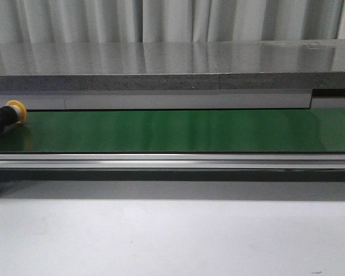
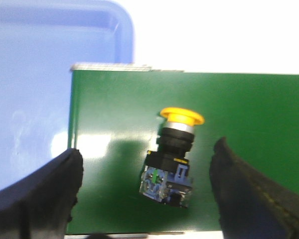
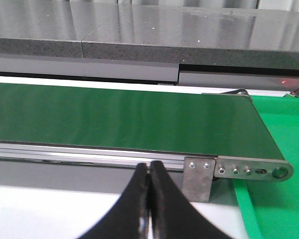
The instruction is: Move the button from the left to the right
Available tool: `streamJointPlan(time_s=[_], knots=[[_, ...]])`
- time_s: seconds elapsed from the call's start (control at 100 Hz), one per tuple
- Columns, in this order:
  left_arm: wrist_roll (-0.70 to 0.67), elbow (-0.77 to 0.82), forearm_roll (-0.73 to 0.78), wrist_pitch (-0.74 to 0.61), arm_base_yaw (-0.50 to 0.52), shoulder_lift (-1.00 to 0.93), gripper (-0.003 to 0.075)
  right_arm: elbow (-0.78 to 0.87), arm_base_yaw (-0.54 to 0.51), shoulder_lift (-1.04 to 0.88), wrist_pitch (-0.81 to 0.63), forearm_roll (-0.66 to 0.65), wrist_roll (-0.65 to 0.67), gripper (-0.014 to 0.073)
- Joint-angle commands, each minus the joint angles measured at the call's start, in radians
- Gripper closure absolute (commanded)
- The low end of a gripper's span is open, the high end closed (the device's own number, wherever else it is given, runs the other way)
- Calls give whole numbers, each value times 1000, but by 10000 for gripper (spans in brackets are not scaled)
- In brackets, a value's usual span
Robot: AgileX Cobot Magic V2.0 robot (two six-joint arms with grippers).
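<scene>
Button (image 2: 173, 155): lies on its side at the left end of the green conveyor belt (image 1: 178, 131), long axis roughly across the belt, yellow head toward the far side. Left gripper (image 2: 144, 199): spread wide, above it, untouching. Right gripper (image 3: 149, 199): pressed together, empty.

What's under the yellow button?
The button lies on its side on the green belt. The belt's part beneath it is covered. The open left pincer is above it.

front: low, level, faces across green belt (image 1: 178, 130) lengthwise | left wrist: close, looks down on belt's left end; right wrist: near belt's right end | all 3 share belt
</scene>
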Motion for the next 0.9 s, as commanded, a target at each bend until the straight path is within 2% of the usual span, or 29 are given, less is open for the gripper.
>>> streamJointPlan(time_s=[0.0,0.12,0.36,0.73,0.89], knots=[[-1,-16,-12,-55,-37,-95,211,1,-1,-18,-79,-5,-2,662],[-1,40,-12,-138,-88,-185,211,1,-1,-18,-79,-5,-2,662],[-1,254,-12,-404,-177,-416,211,1,-1,-18,-79,-5,-2,662],[-3,614,-11,-680,-170,-797,211,1,-1,-18,-79,-5,-2,662],[-3,739,-11,-759,-170,-922,211,1,-1,-18,-79,-5,-2,662]])
